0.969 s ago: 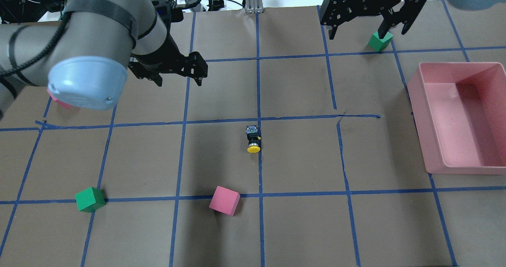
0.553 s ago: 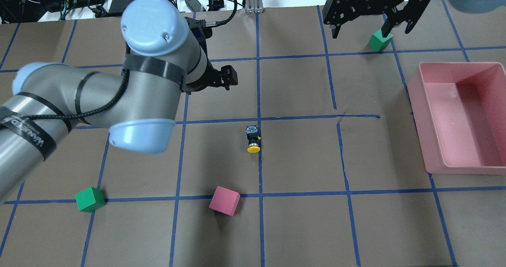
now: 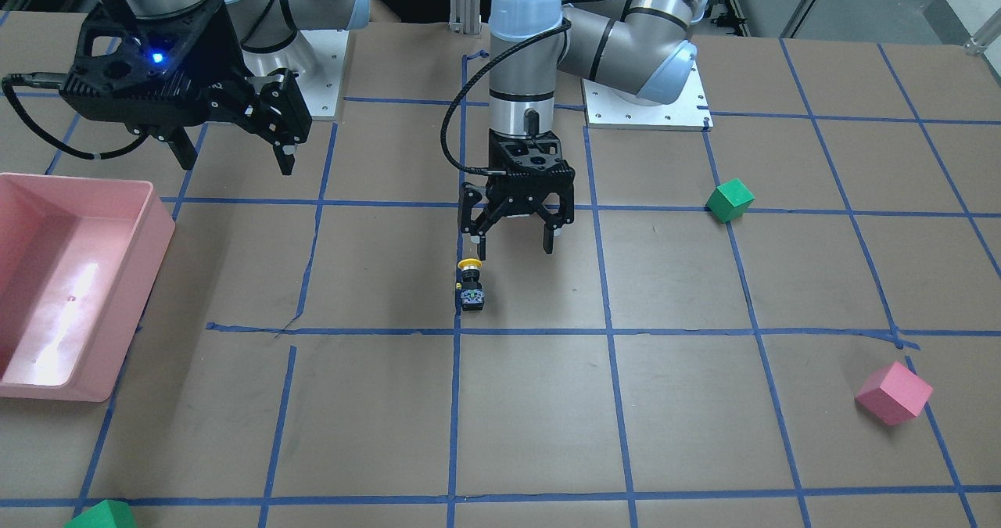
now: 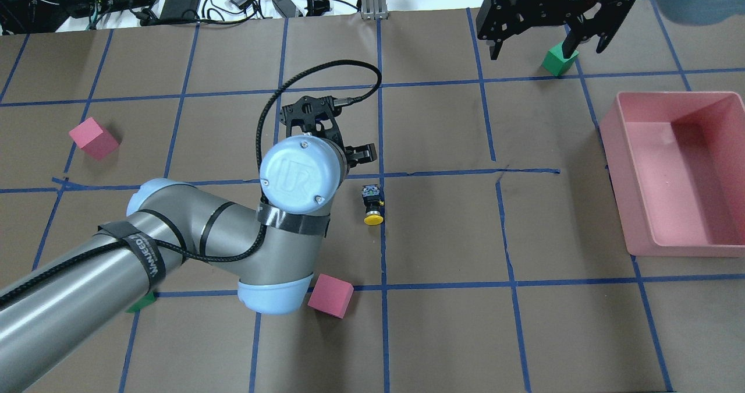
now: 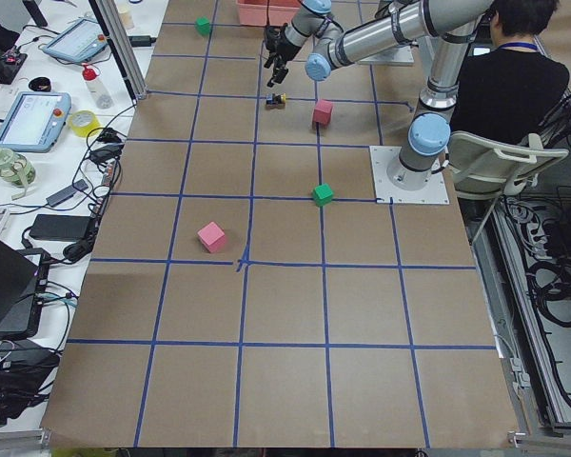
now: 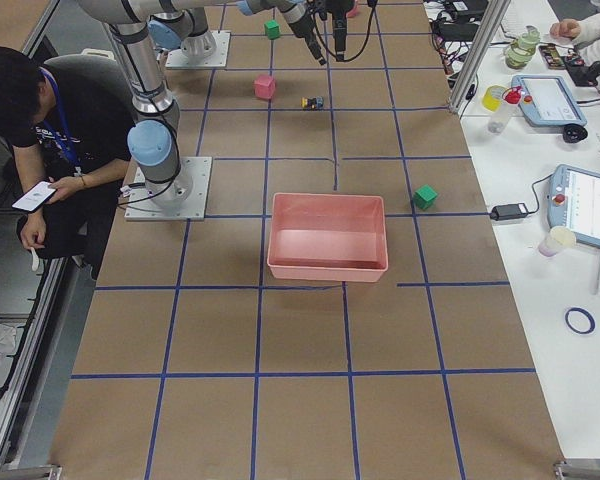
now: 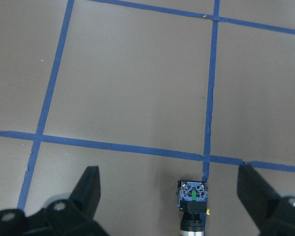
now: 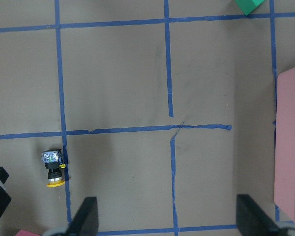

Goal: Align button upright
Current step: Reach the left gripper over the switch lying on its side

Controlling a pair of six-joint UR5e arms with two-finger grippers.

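1. My left fingers (image 7: 90,187) are spread wide apart and hold nothing. They point down over the middle of the worktop (image 4: 442,335).
2. The button (image 4: 373,204) lies on its side near the middle of the worktop, against a blue tape line (image 4: 383,253). Seen from overhead, its yellow cap points to 6 o'clock and its grey base to 12 o'clock.
3. In my left wrist view the button shows at 6 o'clock, low in the gap between the two fingers. It touches neither finger.
4. My right fingers (image 8: 86,219) are also apart and empty. From overhead they hang at about 1 o'clock from the button, well apart from it, high over the worktop.
5. A green cube (image 4: 560,60) sits on the worktop well away from the spot below my right fingers.
6. A pink bin (image 4: 669,94) stands at 3 o'clock from the button, by the right edge of the worktop.
7. A pink cube (image 4: 330,295) rests at 7 o'clock from the button, just beside my left arm's elbow joint.
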